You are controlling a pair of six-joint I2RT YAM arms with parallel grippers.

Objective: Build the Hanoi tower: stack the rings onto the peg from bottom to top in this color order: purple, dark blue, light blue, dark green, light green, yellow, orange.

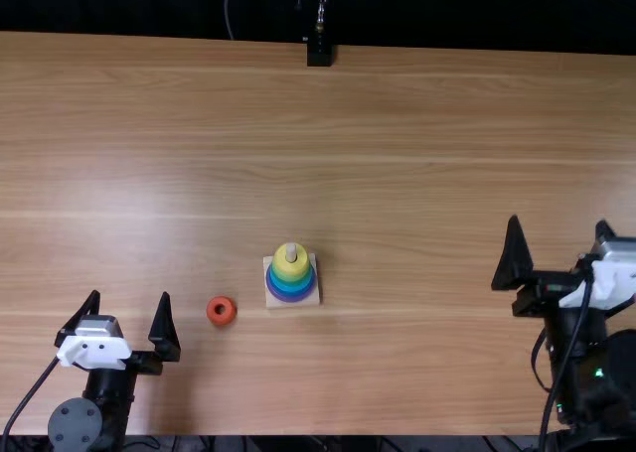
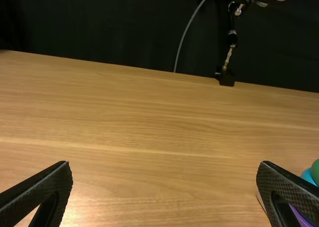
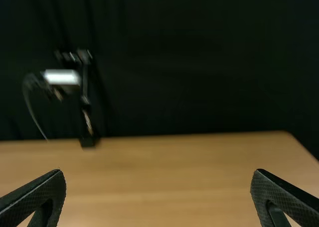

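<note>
The landmark is the pale square wooden base [image 1: 310, 300], whose upright wooden peg [image 1: 291, 251] carries a tapering stack of coloured rings [image 1: 290, 285], purple at the bottom and yellow on top. The orange ring [image 1: 221, 311] lies flat on the light brown wooden table [image 1: 427, 363], near the base on its left. The black left gripper [image 1: 131, 295], farther left, has its jaws wide apart, gripping nothing. The black right gripper [image 1: 557, 220], well apart to the base's right, is also spread wide and empty.
</note>
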